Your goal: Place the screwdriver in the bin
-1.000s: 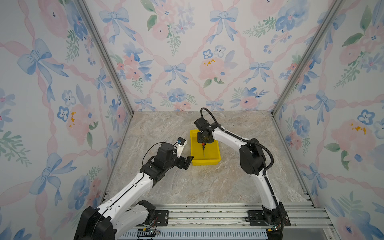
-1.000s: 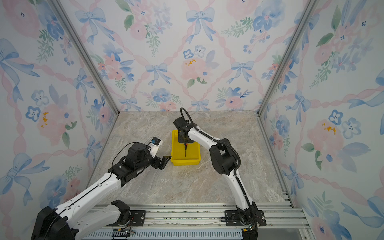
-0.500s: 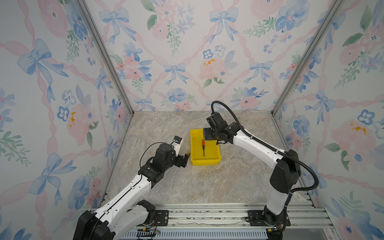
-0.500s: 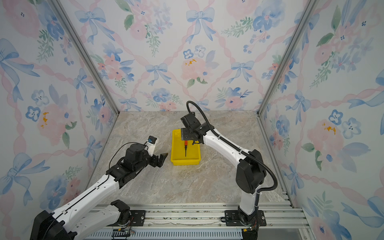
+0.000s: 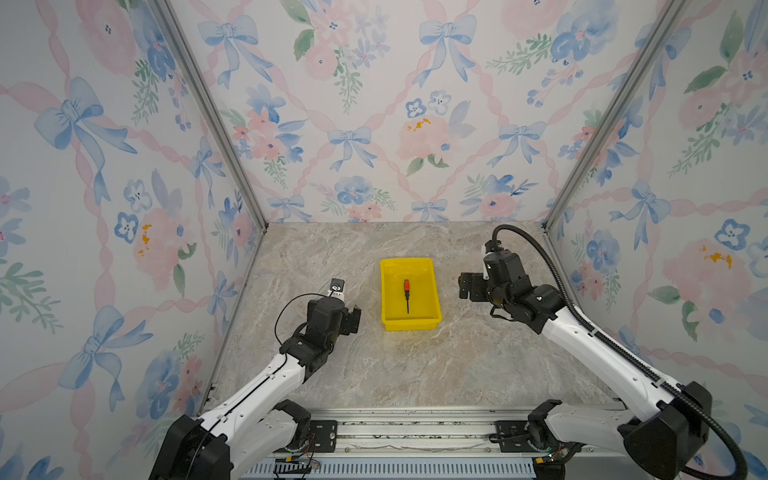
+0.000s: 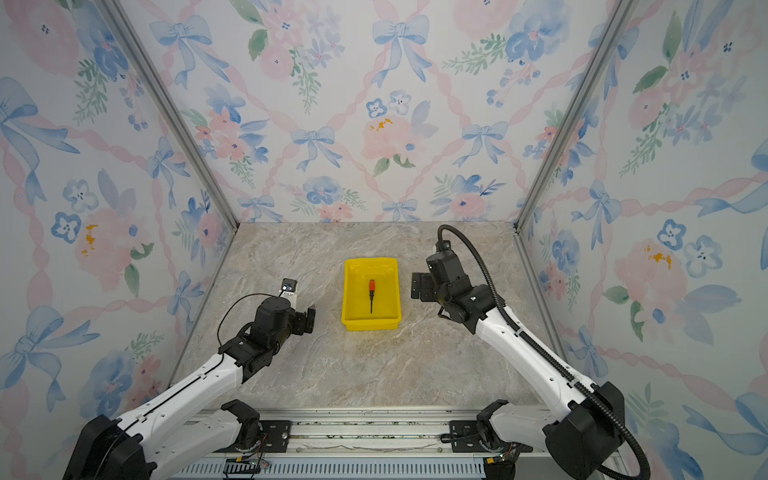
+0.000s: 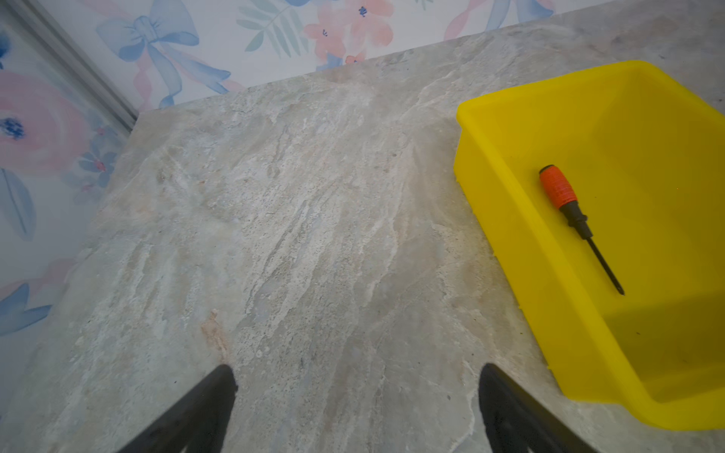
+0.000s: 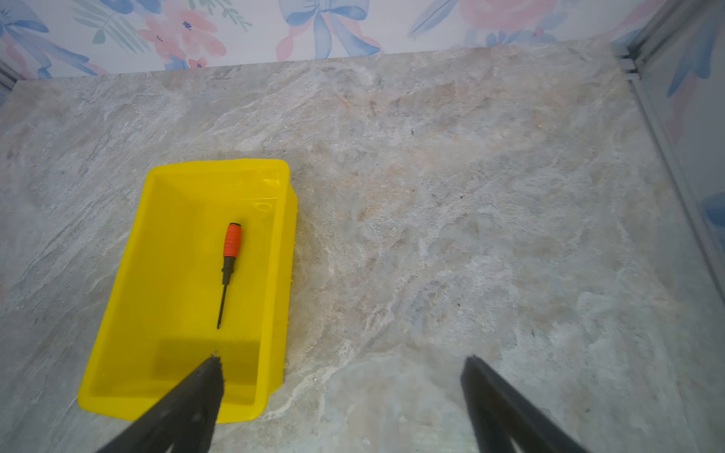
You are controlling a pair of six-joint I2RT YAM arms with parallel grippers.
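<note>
Am seeing screwdriver (image 5: 407, 293) lying flat inside bin (image 5: 411, 325), handle pointing to tabletop (image 5: 374, 365) back edge, tip to front edge; bin sitting mid-tabletop. Am judging placing step done, only retreat remaining. Right pincer (image 5: 465, 286) hanging wide, holding nothing, beside bin toward right edge; left pincer (image 5: 355, 320) gaping wide too, empty, toward left edge. Next move calling for parking both arms, keeping clear of bin rim. Wrist views are showing jaws standing well apart, nothing between; top views are giving both arms and bin together.

The screwdriver (image 5: 407, 292) lies lengthwise in the bin (image 5: 411, 324), tip toward the front edge of the desk (image 5: 395, 365); the bin sits mid-desk.
</note>
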